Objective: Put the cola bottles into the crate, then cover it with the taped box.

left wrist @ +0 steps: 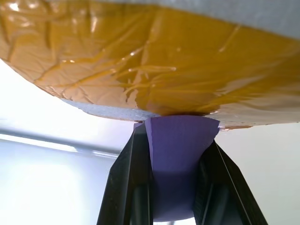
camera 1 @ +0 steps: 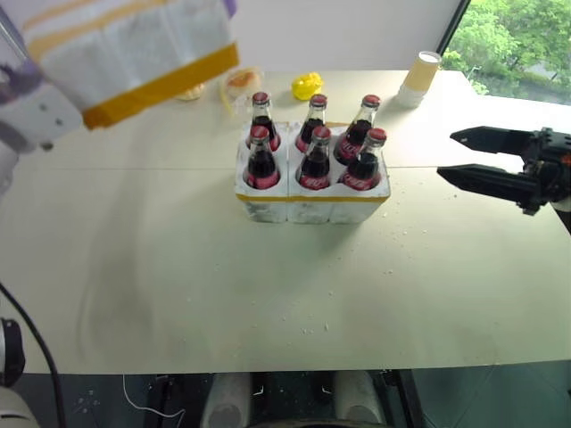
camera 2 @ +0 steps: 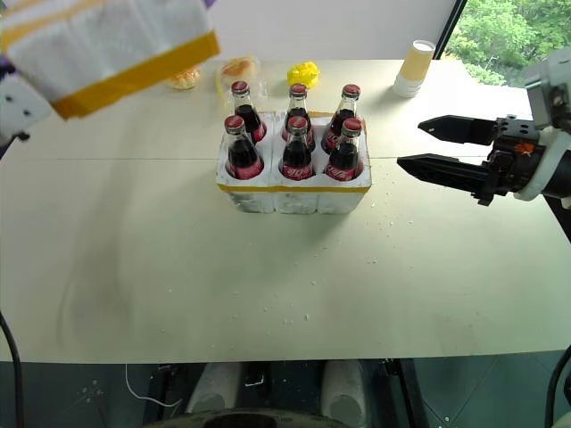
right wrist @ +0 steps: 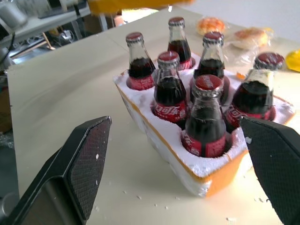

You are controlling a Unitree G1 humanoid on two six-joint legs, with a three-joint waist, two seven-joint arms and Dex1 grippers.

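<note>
Several cola bottles [camera 1: 315, 160] with red caps stand upright in the sockets of the crate [camera 1: 312, 208], a low white foam tray with a thin yellow band, at the middle of the table. The taped box [camera 1: 125, 45], white foam with wide yellow tape, hangs in the air to the upper left of the crate. In the left wrist view my left gripper [left wrist: 180, 129] is shut on a purple tab [left wrist: 178, 154] under the box's taped side [left wrist: 150, 61]. My right gripper [camera 2: 409, 144] hovers to the right of the crate, open and empty, pointing at the bottles [right wrist: 206, 117].
The beige table [camera 1: 178, 267] carries white foam crumbs around the crate. At its far edge are a stack of paper cups [camera 1: 421, 76], a yellow object [camera 1: 306, 86] and bagged buns [camera 1: 241, 82]. A window is at the far right.
</note>
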